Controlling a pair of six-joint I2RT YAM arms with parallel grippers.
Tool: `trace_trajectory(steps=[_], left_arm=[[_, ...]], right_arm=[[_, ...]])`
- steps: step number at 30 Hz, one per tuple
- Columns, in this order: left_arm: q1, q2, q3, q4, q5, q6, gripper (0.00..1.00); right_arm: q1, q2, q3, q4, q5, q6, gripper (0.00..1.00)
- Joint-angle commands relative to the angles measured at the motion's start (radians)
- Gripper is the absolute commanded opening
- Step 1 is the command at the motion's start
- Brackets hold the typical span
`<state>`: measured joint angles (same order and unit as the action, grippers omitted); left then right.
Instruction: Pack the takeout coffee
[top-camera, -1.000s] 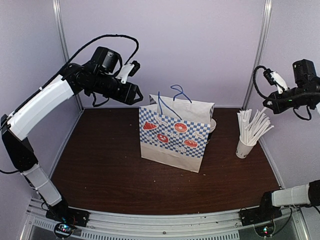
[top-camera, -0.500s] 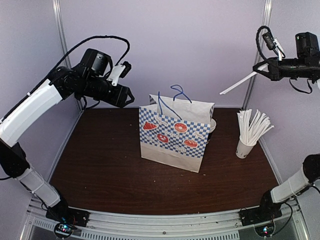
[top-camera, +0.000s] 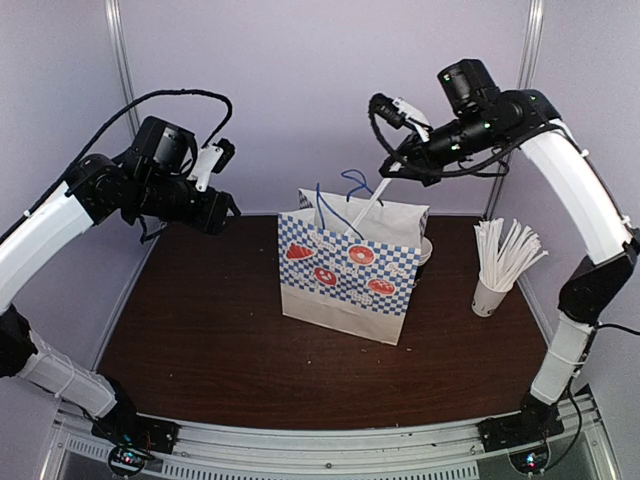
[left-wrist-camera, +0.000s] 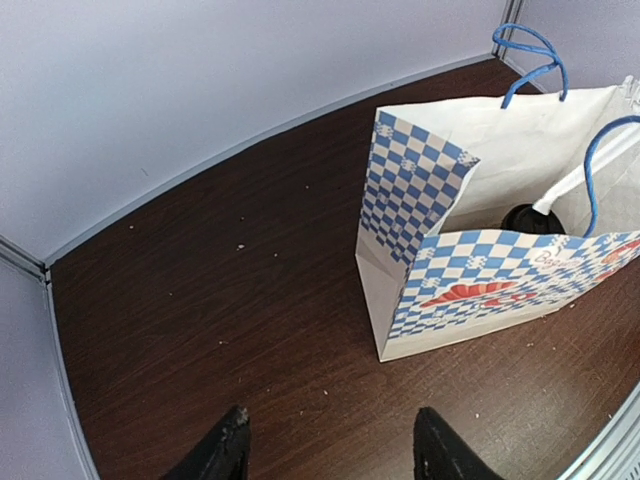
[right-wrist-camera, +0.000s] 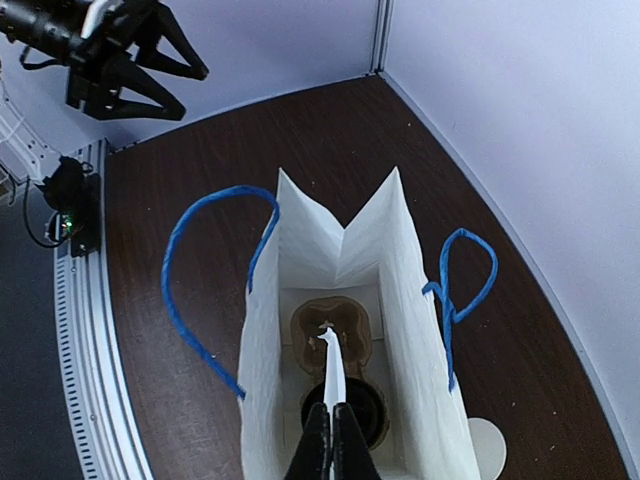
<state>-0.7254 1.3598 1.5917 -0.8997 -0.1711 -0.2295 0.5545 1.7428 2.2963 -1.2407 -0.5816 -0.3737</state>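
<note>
Sitting inside bag (top-camera: 345, 270): coffee (left-wrist-camera: 525, 218), likely light, crushable, spillable; grasp mid-wall. Right gripper (right-wrist-camera: 333, 425) pinching straw (right-wrist-camera: 331, 375); left gripper (left-wrist-camera: 330, 455) wide, empty.

Left arm: white and black, rises from near-left corner, elbow bent high, forearm reaching toward far-left corner. Left gripper (top-camera: 224, 209) hangs well above the worktop, black fingers (left-wrist-camera: 230, 448) spread wide, nothing between them.

Right arm: rises from near-right corner, arches high along right edge, wrist turned inward over the middle of the far edge. Right gripper (top-camera: 393, 170) points down, pinched closed on a thin white paper-wrapped straw (top-camera: 368, 207).
</note>
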Motion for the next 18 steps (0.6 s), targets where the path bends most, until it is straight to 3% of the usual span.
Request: trace_trajectory(steps=[1,4,7,10,11,18], left_arm=[[0.002,-0.05,-0.05,0.015,-0.021,-0.008,0.57],[0.002,-0.069,-0.072,0.014,-0.013,-0.011,0.57],[0.002,-0.096,-0.093,0.013,-0.022,-0.014,0.57],[0.002,-0.113,-0.117,0.013,-0.046,-0.001,0.6],[0.001,-0.115,-0.124,0.013,-0.058,0.003,0.61],[0.034,-0.097,-0.173,0.08,-0.111,0.052,0.7]], right_arm=[[0.064,0.202,0.147,0.028,0.208,-0.051,0.0],[0.094,0.32,0.227,0.036,0.237,-0.064,0.1],[0.121,0.376,0.28,0.022,0.21,-0.077,0.63],[0.123,0.326,0.3,0.045,0.265,-0.08,0.94],[0.115,0.289,0.287,0.064,0.27,-0.075,0.99],[0.018,0.003,0.068,0.138,0.291,-0.07,1.0]])
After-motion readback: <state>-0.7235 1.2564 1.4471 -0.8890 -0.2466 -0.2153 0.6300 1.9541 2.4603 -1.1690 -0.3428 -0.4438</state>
